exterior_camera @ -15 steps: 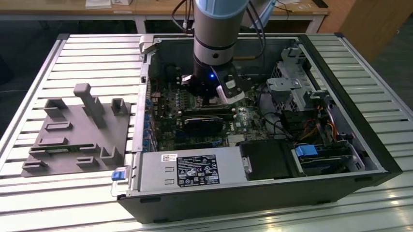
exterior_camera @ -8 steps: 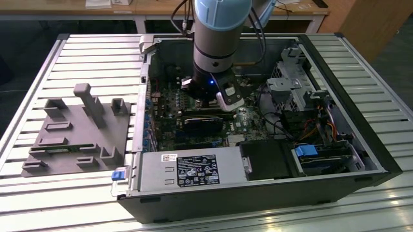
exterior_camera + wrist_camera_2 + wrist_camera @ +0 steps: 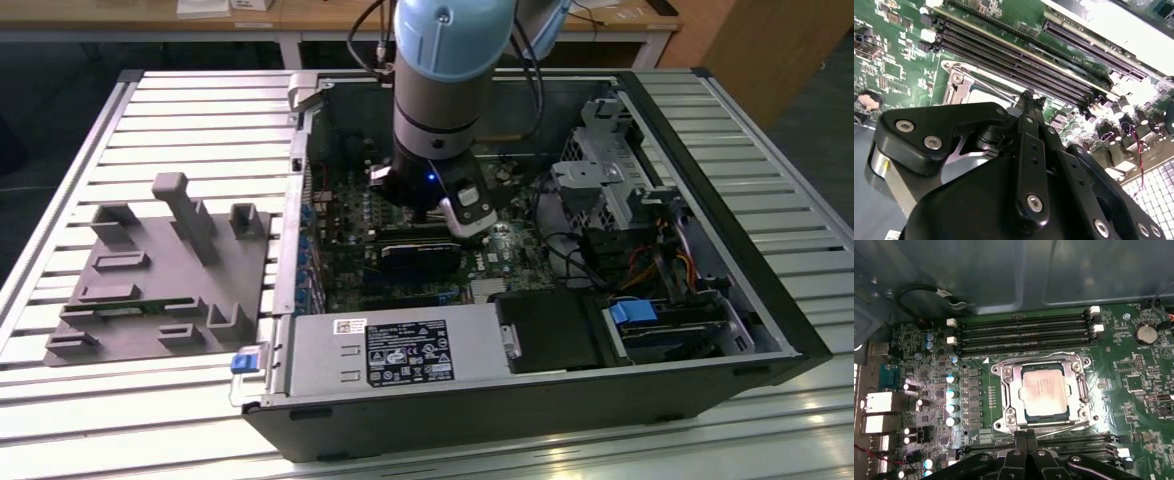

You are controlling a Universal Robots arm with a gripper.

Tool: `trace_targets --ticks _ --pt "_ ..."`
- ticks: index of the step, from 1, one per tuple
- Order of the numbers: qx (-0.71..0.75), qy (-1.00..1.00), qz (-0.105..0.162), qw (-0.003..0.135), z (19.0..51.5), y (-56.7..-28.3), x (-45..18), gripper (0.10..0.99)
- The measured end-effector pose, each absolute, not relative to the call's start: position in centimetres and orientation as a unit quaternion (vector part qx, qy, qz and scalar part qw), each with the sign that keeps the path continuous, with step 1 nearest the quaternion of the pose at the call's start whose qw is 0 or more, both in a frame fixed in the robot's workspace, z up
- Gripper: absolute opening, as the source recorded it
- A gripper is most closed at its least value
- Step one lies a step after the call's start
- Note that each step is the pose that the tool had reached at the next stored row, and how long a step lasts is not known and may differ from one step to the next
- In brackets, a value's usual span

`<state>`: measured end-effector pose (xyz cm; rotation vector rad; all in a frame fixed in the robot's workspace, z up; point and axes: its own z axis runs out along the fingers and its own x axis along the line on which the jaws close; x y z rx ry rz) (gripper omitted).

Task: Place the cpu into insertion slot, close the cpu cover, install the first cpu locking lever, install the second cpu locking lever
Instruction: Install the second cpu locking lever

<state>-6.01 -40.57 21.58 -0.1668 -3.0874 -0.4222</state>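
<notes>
In the first wrist view the cpu (image 3: 1046,390) lies flat in the insertion slot (image 3: 1004,426), its silver top showing through the window of the cpu cover (image 3: 1010,390), which lies down over it. Thin wire levers (image 3: 1085,387) run along the socket's edges; I cannot tell whether they are latched. My gripper (image 3: 1026,441) hovers just off the socket's near edge, fingertips pressed together and holding nothing. The second wrist view shows the shut fingers (image 3: 1030,107) from behind, with a socket corner (image 3: 960,82) beside them. In the exterior view the gripper (image 3: 470,222) reaches down into the open computer case (image 3: 747,300).
Long black memory slots (image 3: 1024,332) flank the socket on two sides. A row of capacitors (image 3: 951,390) and a coin battery (image 3: 1145,333) stand nearby. The power supply (image 3: 394,350), drive cage (image 3: 607,180) and cables crowd the case. A grey fixture (image 3: 160,270) sits at the exterior view's left.
</notes>
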Motion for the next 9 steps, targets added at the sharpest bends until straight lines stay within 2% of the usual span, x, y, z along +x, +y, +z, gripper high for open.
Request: trace_targets --ticks 5,9 --pt "-0.053 -0.986 -0.155 0.012 21.3 -41.1 -6.3 0.106" --pt "-0.053 -0.985 -0.161 0.012 21.1 -41.7 -6.3 0.106"
